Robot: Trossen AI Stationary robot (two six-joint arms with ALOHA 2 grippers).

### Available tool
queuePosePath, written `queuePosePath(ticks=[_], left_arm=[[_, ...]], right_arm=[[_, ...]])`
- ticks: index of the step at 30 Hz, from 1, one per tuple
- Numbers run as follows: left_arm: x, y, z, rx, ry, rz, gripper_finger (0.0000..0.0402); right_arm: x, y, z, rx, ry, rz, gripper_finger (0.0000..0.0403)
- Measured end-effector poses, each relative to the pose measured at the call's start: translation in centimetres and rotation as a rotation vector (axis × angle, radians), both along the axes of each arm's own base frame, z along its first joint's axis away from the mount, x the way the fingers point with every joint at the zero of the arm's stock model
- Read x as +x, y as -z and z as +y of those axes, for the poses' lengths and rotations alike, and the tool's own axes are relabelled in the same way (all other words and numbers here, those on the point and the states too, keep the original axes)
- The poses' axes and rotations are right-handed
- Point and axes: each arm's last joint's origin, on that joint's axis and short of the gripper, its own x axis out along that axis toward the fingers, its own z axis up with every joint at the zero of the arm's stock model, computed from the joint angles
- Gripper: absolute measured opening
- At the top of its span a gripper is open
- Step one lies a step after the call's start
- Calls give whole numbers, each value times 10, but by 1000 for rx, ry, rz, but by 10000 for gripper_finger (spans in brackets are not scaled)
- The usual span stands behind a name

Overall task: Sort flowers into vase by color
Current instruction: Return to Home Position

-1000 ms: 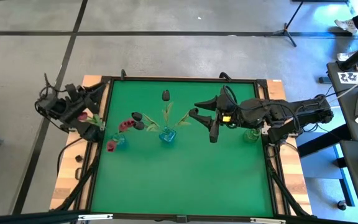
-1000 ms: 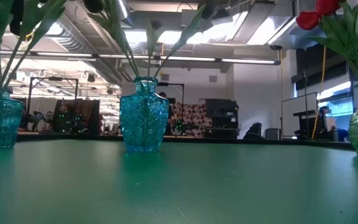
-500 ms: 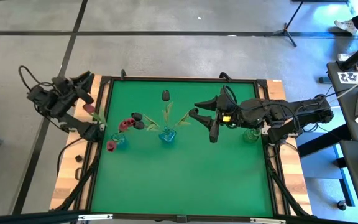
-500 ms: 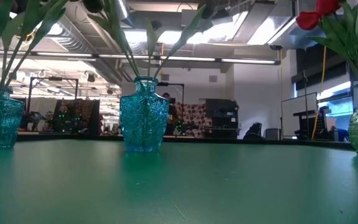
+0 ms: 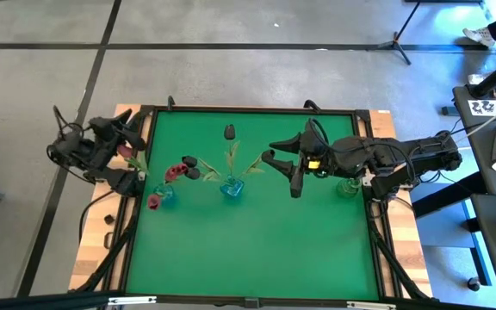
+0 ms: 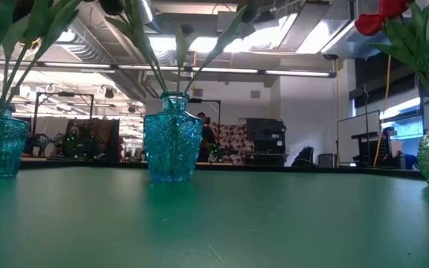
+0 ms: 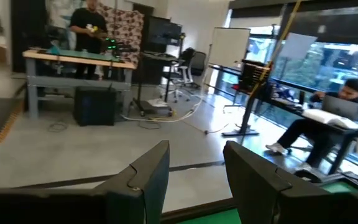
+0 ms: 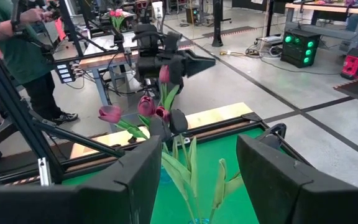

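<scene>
Three vases stand on the green table (image 5: 257, 250). The left teal vase (image 5: 164, 196) holds pink-maroon and near-black flowers (image 5: 179, 169). The middle teal vase (image 5: 232, 188) holds leafy stems and a dark head (image 5: 229, 132). The green vase (image 5: 347, 187) under my right arm holds a red tulip (image 6: 378, 16). My left gripper (image 7: 194, 180) is open at the table's left edge (image 5: 132, 133), with nothing between its fingers. A pink head (image 5: 124, 153) on a stem leans out beside it. My right gripper (image 5: 281, 170) hangs open high over the table's middle, pointing left at the flowers (image 8: 160, 112).
The table has a raised dark frame (image 5: 257, 110) on a wooden base (image 5: 97, 258). Bare green surface lies across its near half. A person (image 8: 17, 56) stands beyond the table's left side among benches and stands; others sit or stand farther off (image 7: 328, 124).
My left gripper has swung out beyond the table's left edge and come back close to where it was, rolling as it went. The pink head beside it has shifted a little toward the far edge. My right arm has kept still.
</scene>
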Motion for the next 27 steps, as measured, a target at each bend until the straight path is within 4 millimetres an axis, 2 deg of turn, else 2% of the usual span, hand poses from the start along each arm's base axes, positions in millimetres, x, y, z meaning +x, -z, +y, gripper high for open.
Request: queuePosePath(ticks=[7, 15, 27], left_arm=[[14, 25, -4, -14, -50, -48, 151], [17, 30, -5, -31, -41, -104, 151], [21, 60, -6, -85, -63, -225, 151]], right_arm=[[0, 0, 1, 26, -16, -2, 209], [0, 0, 1, 30, -16, -3, 209], [0, 1, 1, 32, -16, 1, 209]])
